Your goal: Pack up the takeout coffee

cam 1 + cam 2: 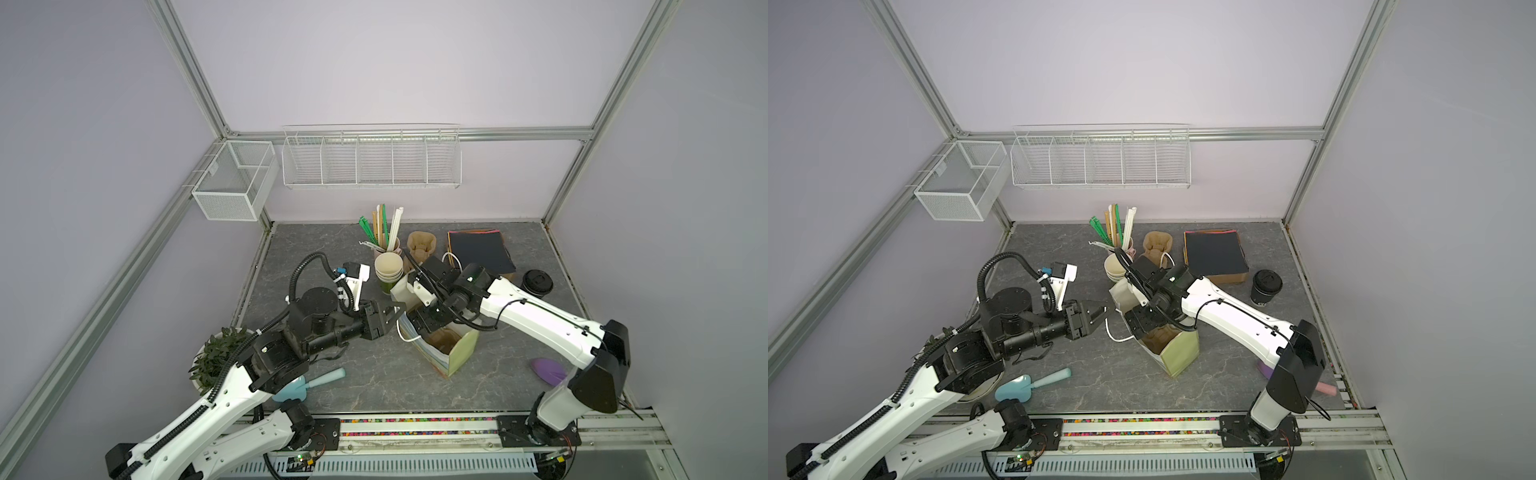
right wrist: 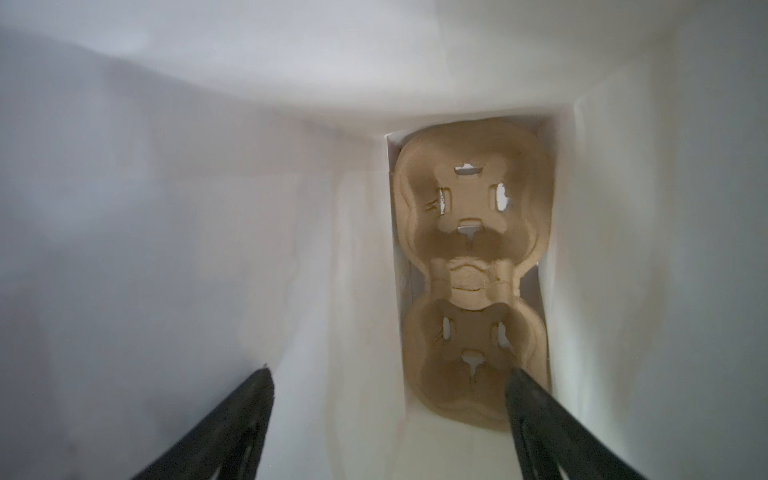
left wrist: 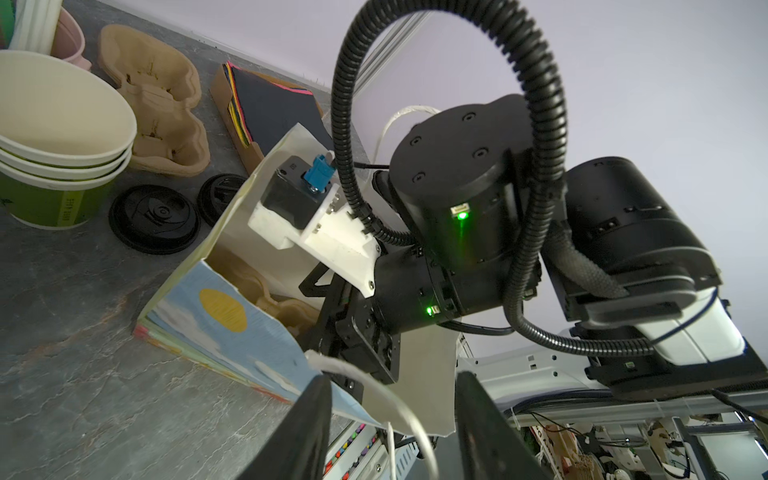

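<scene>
No lidded green cup shows, but a black lidded takeout cup is in view. A stack of lidless green cups (image 1: pixel 388 270) (image 3: pixel 54 137) stands beside two loose black lids (image 3: pixel 153 218). An open paper bag (image 1: pixel 461 353) (image 3: pixel 216 316) holds a brown pulp carrier (image 2: pixel 469 270) at its bottom. My right gripper (image 2: pixel 390 372) (image 1: pixel 428 322) reaches down inside the bag, open and empty. At the bag's left rim my left gripper (image 3: pixel 393 378) (image 1: pixel 395 311) has its jaws apart, with only the white cord handle (image 3: pixel 399 407) loose between them.
A black lidded cup (image 1: pixel 537 282) (image 1: pixel 1266 286) stands far right. Behind the bag are spare carriers (image 1: pixel 422 245), a cup of straws (image 1: pixel 386 232) and a box of dark napkins (image 1: pixel 480 249). A plant (image 1: pixel 216 357), blue scoop (image 1: pixel 307 384) and purple object (image 1: pixel 548 370) lie near the front.
</scene>
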Controlling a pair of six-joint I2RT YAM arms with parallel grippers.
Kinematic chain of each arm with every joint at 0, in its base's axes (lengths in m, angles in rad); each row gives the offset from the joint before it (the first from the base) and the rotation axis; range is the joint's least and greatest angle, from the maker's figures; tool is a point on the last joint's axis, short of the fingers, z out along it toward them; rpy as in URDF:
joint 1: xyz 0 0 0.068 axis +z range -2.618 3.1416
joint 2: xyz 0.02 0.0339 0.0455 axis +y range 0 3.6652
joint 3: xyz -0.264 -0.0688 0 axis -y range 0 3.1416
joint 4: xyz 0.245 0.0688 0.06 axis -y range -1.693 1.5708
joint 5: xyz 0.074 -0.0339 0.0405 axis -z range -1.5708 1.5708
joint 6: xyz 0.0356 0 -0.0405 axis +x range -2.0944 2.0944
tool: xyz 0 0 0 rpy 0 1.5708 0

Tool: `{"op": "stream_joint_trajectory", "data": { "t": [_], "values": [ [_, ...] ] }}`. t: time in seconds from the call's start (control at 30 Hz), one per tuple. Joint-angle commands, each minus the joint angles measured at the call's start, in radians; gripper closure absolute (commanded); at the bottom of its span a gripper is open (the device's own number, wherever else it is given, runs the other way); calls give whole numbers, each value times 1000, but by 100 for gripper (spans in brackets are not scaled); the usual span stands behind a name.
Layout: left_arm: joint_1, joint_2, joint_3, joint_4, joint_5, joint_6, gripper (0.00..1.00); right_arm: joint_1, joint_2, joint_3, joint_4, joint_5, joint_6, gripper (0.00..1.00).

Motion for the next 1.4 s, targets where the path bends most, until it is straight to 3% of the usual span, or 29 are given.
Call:
{"op": "stream_joint_trajectory", "data": {
  "t": [0.0,0.2,0.57,0.8,1.07,1.37],
  "values": [
    [-5,12,28,-23,-11,9,64,-7,-33,-21,-1,-12,-14,10],
    [-6,47,66,-57,-33,21,100,-8,-45,-19,2,-24,-21,10],
    [-5,107,146,-140,-68,73,100,-32,-98,-48,33,-159,-71,10],
    [-5,88,97,-148,-98,118,100,-50,-132,-75,61,-199,-92,10],
    [-5,96,63,-129,-110,142,100,-39,-95,-22,4,-117,-71,9],
    [-6,103,46,-133,-132,171,100,-36,-115,-33,49,-229,-130,10]
  ]
}}
